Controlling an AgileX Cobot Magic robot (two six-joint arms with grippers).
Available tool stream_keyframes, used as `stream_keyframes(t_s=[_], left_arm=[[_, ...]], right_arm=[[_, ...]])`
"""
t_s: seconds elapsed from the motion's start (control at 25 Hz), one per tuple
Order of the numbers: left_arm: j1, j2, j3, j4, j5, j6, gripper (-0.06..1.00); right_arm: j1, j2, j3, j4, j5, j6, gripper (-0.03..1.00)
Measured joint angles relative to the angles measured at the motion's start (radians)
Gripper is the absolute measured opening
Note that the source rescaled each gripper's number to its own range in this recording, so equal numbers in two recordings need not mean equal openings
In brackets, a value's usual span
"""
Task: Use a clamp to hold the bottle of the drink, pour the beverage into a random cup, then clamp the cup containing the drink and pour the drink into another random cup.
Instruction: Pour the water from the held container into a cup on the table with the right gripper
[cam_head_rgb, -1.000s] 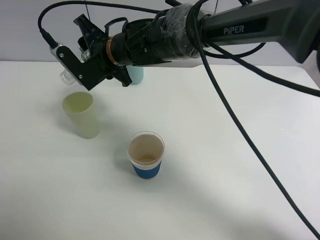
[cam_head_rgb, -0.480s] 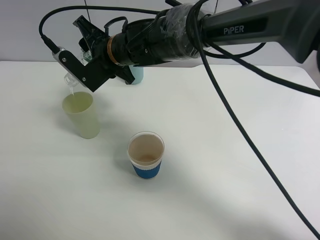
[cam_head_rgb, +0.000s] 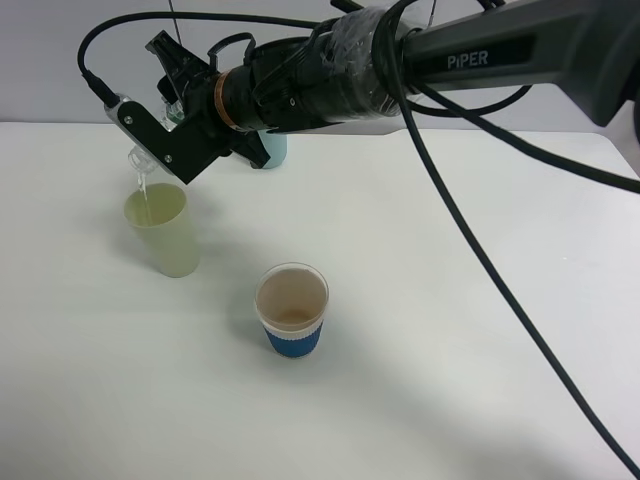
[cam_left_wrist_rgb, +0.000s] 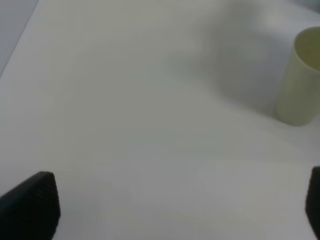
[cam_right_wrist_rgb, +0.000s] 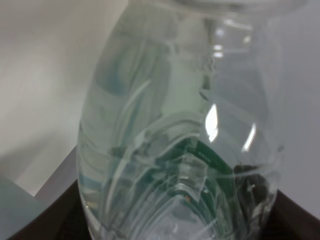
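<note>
**Operator:** Status, right clamp (cam_head_rgb: 155, 95)?
**Technician:** Jaws closed on the bottle (cam_right_wrist_rgb: 175, 150), tilted above the pale green tumbler (cam_head_rgb: 165, 235); the drink (cam_head_rgb: 143, 195) streams into that tumbler; blue-sleeved cup (cam_head_rgb: 292, 310) near it.
**Operator:** Status, left clamp (cam_left_wrist_rgb: 172, 210)?
**Technician:** Jaws wide apart, gripping nothing; well apart from the tumbler.

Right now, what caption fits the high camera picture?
Right gripper tips the bottle, pouring clear drink into the pale green cup.

White table (cam_head_rgb: 420, 380) meets pale grey wall (cam_head_rgb: 35, 70).
</note>
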Motion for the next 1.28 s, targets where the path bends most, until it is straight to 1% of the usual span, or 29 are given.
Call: stream_keyframes(t_s=[0.16,0.36,0.76,0.96,1.28], left_arm=[[0.0,0.0,0.0,0.0,0.0,0.0,1.0],[0.0,0.0,0.0,0.0,0.0,0.0,1.0],[0.0,0.0,0.0,0.0,0.0,0.0,1.0],[0.0,0.0,0.0,0.0,0.0,0.0,1.0],[0.0,0.0,0.0,0.0,0.0,0.0,1.0]], right_arm=[[0.0,0.0,0.0,-0.021,0.0,-0.005,0.0],[0.0,0.0,0.0,-0.035,0.006,-0.042,0.0],[0.0,0.0,0.0,-0.058,0.008,-0.046,0.0],[0.0,0.0,-0.001,-0.075,0.033,-0.046,0.0],[0.0,0.0,-0.001,-0.097,0.033,-0.053,0.0]])
